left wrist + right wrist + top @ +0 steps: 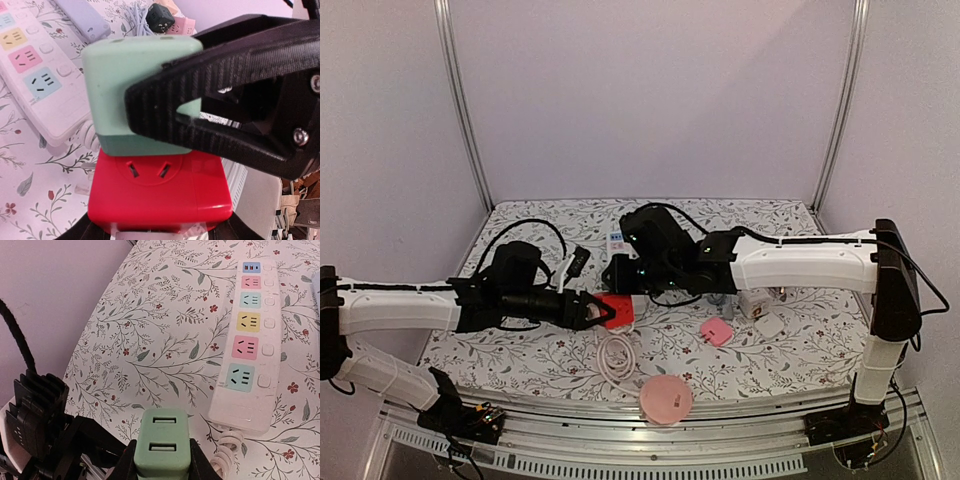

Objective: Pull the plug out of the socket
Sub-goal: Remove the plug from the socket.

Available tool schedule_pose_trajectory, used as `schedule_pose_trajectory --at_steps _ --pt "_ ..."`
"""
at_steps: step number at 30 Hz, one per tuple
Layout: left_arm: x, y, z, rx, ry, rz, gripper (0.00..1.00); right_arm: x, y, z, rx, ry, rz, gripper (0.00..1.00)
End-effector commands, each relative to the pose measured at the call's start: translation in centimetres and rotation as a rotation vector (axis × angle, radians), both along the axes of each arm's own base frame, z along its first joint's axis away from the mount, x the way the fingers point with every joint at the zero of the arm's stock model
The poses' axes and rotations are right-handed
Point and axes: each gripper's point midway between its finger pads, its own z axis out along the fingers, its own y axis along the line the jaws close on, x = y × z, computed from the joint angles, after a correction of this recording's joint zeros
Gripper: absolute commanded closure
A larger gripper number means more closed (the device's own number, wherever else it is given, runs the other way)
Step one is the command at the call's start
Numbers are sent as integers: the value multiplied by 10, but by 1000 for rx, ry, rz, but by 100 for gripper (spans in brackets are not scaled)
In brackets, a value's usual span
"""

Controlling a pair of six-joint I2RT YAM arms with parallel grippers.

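- Right pincer [162,456] is clamped across the 2 side faces of the mint-green plug [162,440]. The plug's 2 USB slots face that pincer's wrist camera.
- Left pincer [608,312] is closed on the red socket cube [160,192], which sits between its fingertips and just ahead of them.
- Seen from the left pincer, the plug sits on the cube's far face. Green touches red with no gap visible at the seam, so the pins are hidden.
- The joined pair's long axis runs straight out from the left pincer, cube first and plug beyond. The right pincer's fingers lie across that axis, not along it.
- The pull likely has to follow that axis, directly away from the left pincer, with the cube held back. A sideways tug would probably lever the pins.
- A white power strip [250,340] lies ahead of the right pincer, apart from both.
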Motion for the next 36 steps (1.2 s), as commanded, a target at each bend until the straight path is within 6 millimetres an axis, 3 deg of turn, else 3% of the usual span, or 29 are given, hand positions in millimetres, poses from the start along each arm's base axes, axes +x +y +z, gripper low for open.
schedule_pose_trajectory --at_steps 1,7,15,23,28,32,36 --pt "2 -11 25 -11 -86 -45 62 15 -18 22 56 12 -83 100" --pt "10 -22 42 53 -108 -95 63 9 -21 35 35 -60 -41 100" --pt "15 -36 46 170 -116 -226 66 -3 -19 51 6 -154 15 100" --pt "27 -37 61 168 -231 -282 66 -3 -25 37 -16 -142 -42 100" --pt "27 -31 62 182 -329 -304 66 3 -38 40 17 -121 -110 100" --pt "24 -27 66 194 -376 -314 66 11 -49 30 92 -28 -182 100" --pt "21 -27 63 212 -390 -327 66 11 -48 29 151 12 -187 100"
